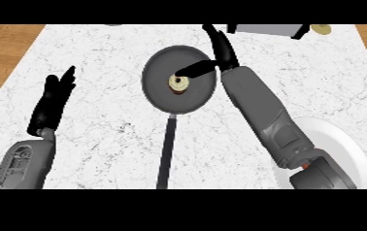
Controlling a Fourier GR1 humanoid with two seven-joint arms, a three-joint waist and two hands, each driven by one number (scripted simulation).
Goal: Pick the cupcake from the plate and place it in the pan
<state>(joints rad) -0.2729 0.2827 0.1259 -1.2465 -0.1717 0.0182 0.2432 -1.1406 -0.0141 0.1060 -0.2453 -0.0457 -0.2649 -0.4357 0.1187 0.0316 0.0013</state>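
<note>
Inside pan (pixel 159 87), cupcake (pixel 178 82), right hand (pixel 224 55) beside

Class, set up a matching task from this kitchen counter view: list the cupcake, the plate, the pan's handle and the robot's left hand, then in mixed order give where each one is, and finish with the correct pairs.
Things:
1. cupcake
2. plate
3. pan's handle
4. left hand

Places:
A. at the view's right edge, partly under the right forearm
B. at the view's left, open, fingers up, resting
C. in the middle of the pan, at the right hand's thumb
D. running from the pan toward the view's lower edge

Pairs: 1-C, 2-A, 3-D, 4-B
</note>
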